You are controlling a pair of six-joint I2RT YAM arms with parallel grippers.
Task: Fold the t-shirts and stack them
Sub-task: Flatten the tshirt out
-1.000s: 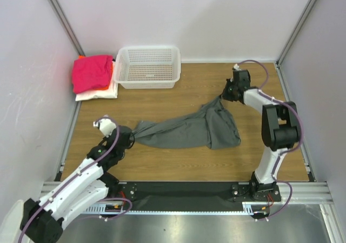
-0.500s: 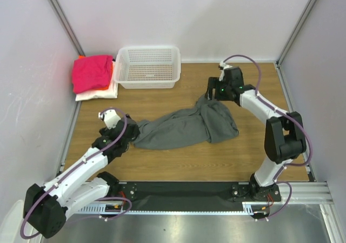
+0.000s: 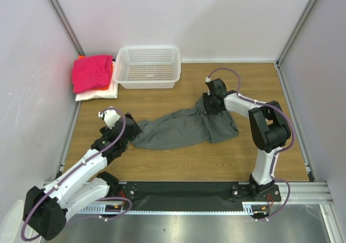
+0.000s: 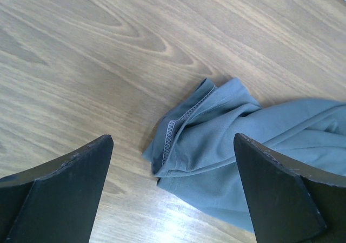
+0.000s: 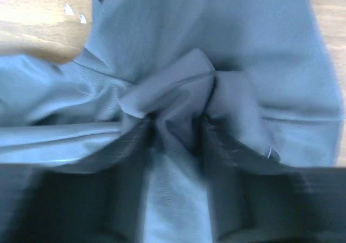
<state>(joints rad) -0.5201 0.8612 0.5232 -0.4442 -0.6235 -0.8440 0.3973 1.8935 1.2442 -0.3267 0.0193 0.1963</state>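
The grey t-shirt [image 3: 186, 126] is laid lengthwise left to right, its left hem framed by the wide-apart left gripper [image 4: 173, 141], its right end pinched in the right gripper [image 5: 174, 132].

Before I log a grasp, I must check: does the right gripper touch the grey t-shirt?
Touching. The right wrist view shows it: a fold of the grey t-shirt is bunched up in the right gripper, pressed against both of its fingers.

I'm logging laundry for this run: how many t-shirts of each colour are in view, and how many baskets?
Dark grey t-shirt: 1
Magenta-pink t-shirt: 1
Orange t-shirt: 1 (only an edge shows)
White t-shirt: 1
White mesh basket: 1
Total: 5
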